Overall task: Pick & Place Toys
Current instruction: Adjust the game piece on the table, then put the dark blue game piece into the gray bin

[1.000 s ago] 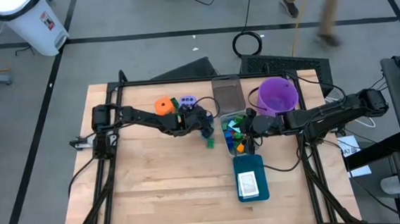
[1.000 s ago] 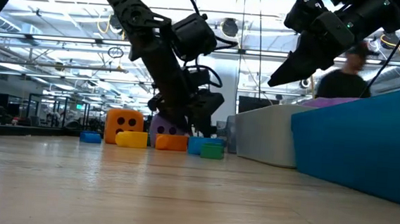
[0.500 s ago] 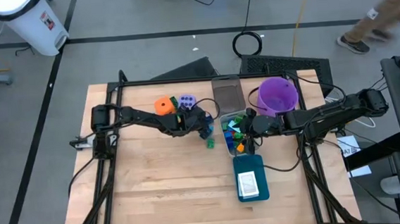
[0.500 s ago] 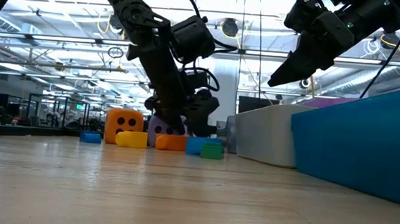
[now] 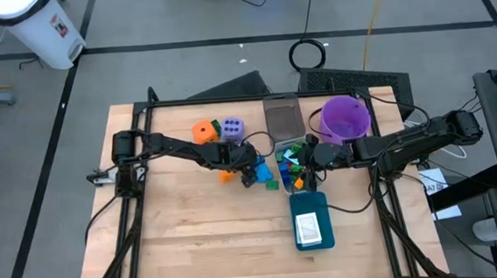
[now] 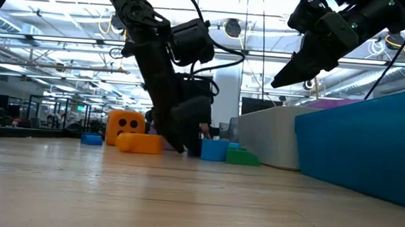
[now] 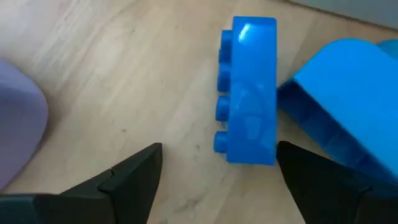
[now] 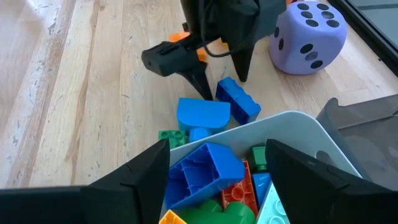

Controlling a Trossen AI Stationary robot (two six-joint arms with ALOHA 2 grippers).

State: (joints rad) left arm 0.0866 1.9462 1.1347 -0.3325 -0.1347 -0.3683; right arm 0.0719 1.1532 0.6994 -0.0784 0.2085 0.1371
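Judging by the bin (image 5: 284,182) already holding several blocks, sorting is partway done — the left gripper (image 5: 253,174), jaws open, straddles a blue block (image 7: 252,93) at the bin's nine o'clock, while the right gripper (image 5: 307,164) hovers open over the bin — both dice (image 5: 233,127) remain out.

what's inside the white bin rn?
White bin holds jumbled blocks: a large blue block, plus red, green and yellow pieces. Right tool hovers open above it; lower layers are covered.

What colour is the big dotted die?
Lavender plastic die with dark dots, clearest from the right wrist view.
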